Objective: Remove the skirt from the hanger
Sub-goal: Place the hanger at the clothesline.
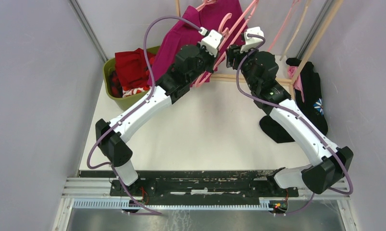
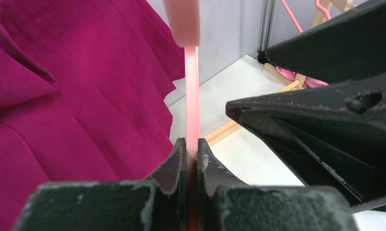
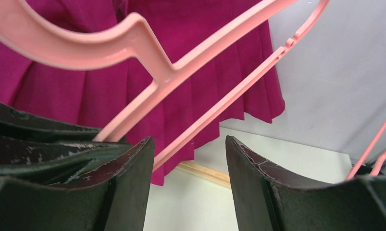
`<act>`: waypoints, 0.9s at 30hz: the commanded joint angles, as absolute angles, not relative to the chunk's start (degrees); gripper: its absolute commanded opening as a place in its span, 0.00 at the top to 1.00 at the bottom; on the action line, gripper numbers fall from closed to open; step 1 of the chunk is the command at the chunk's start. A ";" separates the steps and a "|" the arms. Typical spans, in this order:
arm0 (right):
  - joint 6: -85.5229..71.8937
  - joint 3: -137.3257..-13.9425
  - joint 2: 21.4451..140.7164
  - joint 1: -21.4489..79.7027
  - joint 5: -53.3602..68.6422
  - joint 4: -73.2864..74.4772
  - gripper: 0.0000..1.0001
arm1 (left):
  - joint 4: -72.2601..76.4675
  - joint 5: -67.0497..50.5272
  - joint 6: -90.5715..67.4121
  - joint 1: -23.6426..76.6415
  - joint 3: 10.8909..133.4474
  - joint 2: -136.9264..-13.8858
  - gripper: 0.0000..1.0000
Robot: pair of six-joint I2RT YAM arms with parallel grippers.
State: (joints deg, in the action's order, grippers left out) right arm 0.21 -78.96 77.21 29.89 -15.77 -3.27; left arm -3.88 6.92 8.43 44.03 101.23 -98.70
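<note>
The skirt (image 1: pixel 181 36) is a magenta pleated piece hanging at the far end of the desk (image 1: pixel 205 130), draped from a pink hanger (image 1: pixel 239 26) below a wooden rack (image 1: pixel 239 78). It looks soft and light, likely to sag and fold wherever it is gripped rather than hold any shape. A pinch on a thick gathered part, such as the waistband or a bunch of pleats, should hold better than a single thin layer at the hem. How the skirt is fastened to the hanger cannot be made out, so it may slide off or may need a firmer tug. The hanger is thin, stiff plastic, probably smooth and a little springy, and it would swing freely if nothing steadied it.

Both arms reach far forward from their bases and lean inward, meeting at the hanger like an arch. The left hand (image 2: pixel 191 149) is clenched on a thin bar of the hanger, with the skirt just to its left. The right hand (image 3: pixel 189 139) is released, its fingers standing well apart, close to the hanger's lower bars with the pleats hanging behind them; it grips nothing.

A green basket (image 1: pixel 109 72) of red clothes stands at the desk's far left.
</note>
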 commanded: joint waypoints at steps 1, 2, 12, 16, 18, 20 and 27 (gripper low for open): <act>-2.92 -83.79 76.56 29.75 -14.15 -6.00 0.39 | 0.45 6.72 8.26 43.75 101.22 -95.06 0.97; -2.43 -83.73 76.37 29.71 -15.03 -5.56 0.39 | 0.32 6.95 8.46 43.74 101.51 -95.02 0.97; -1.90 -79.37 75.21 29.32 -24.80 -0.70 0.41 | -1.69 6.48 9.10 41.15 110.35 -100.10 0.97; -1.09 -79.06 74.68 29.24 -25.61 -0.46 0.42 | -0.88 0.53 2.41 36.57 116.27 -104.13 0.97; -0.48 -78.82 74.16 29.24 -26.36 -0.55 0.42 | -0.96 -3.30 -0.59 34.81 119.58 -106.47 0.97; 0.49 -78.44 73.48 29.18 -27.15 -1.05 0.42 | -0.56 -7.01 -3.70 33.29 121.85 -108.68 0.97; 4.53 -77.11 72.36 29.18 -29.41 -3.30 0.42 | 0.28 -15.86 -12.01 30.59 127.28 -115.00 0.97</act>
